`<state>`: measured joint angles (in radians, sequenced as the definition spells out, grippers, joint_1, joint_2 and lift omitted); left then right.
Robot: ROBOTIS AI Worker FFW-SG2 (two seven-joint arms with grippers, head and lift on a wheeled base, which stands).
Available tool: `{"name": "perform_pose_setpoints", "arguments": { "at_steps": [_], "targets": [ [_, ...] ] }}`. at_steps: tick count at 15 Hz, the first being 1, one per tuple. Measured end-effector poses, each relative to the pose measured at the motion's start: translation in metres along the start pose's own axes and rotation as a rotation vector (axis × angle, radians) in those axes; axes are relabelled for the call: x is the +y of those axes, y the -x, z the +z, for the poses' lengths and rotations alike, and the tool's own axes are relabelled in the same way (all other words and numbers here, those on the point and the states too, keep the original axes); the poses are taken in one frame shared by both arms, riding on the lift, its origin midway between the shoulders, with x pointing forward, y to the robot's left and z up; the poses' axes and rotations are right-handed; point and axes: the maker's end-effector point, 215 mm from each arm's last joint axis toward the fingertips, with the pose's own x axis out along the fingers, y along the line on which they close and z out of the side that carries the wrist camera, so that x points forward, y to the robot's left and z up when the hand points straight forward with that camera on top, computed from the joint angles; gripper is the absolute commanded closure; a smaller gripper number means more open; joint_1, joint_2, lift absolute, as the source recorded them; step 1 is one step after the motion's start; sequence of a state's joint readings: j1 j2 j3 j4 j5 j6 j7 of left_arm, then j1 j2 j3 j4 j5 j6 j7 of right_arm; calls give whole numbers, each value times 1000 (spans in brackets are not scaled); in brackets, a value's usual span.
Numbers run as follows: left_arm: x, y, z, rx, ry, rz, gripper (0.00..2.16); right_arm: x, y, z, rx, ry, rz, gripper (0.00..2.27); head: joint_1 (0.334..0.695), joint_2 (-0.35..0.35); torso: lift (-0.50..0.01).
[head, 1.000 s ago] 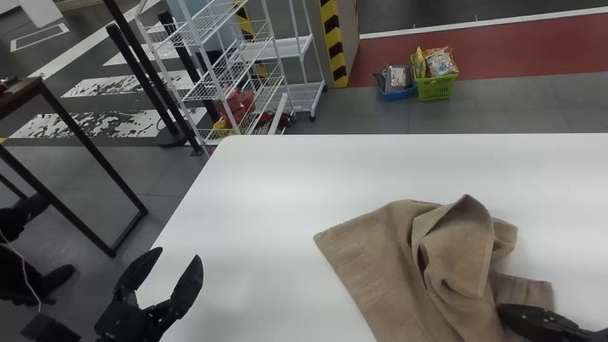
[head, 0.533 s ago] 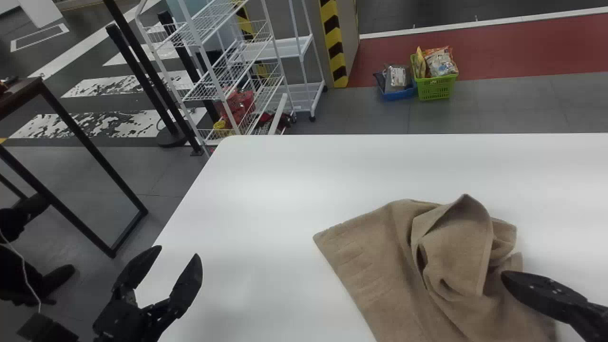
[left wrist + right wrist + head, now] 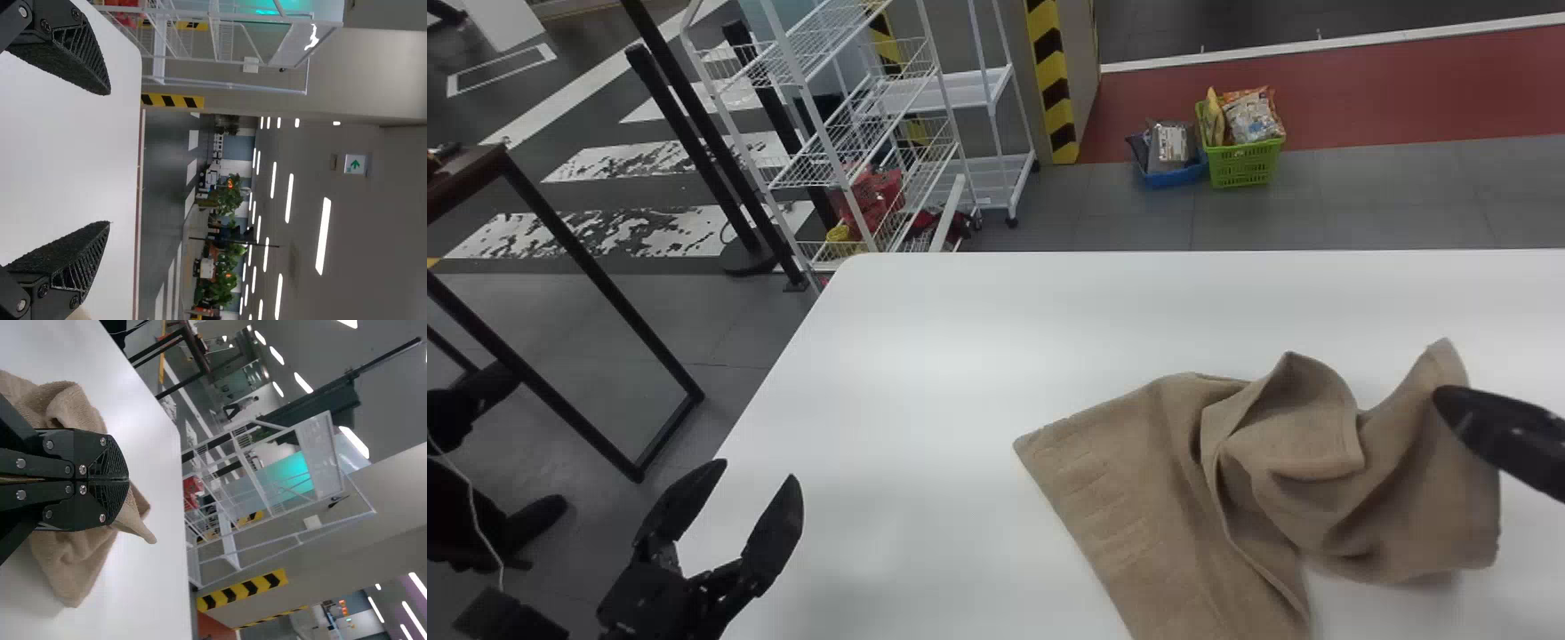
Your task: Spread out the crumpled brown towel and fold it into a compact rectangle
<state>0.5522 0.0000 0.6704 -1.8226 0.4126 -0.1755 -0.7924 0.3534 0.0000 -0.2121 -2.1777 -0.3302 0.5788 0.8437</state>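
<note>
The brown towel [image 3: 1156,498] lies on the right part of the white table [image 3: 925,400], flat at its left corner and bunched in folds toward the right, where its right end is lifted. At that raised end is my right gripper [image 3: 1449,404]; in the right wrist view the right gripper [image 3: 128,479] is shut on the towel [image 3: 73,563], cloth bulging out on both sides of it. My left gripper [image 3: 760,484] stands open near the table's left edge, well apart from the towel; in the left wrist view the left gripper [image 3: 107,158] has nothing between its fingers.
Beyond the table's far left corner stands a white wire rack [image 3: 827,133]. A green basket [image 3: 1243,162] and a blue basket [image 3: 1172,173] are on the floor behind the table. A dark-framed table [image 3: 560,240] stands off to the left.
My right gripper has risen, drawing the towel's right end with it and lifting it. The left gripper has barely shifted.
</note>
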Motion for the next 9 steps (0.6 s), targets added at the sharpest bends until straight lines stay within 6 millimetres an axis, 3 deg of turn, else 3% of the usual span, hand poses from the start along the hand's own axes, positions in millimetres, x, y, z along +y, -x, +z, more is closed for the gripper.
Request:
{"name": "perform_pose_setpoints", "arguments": {
  "at_steps": [3,5,9],
  "targets": [
    [0,0,0,0,1,-2,124,-8,19,56,-151,64,-7,1443,695,350,-127],
    [0,0,-1,1,1,-2,124,-18,34,81,-209,85,-18,1443,695,350,-127],
    [-3,0,0,0,1,-15,124,-47,70,105,-241,117,-82,1443,695,292,-127]
  ]
}}
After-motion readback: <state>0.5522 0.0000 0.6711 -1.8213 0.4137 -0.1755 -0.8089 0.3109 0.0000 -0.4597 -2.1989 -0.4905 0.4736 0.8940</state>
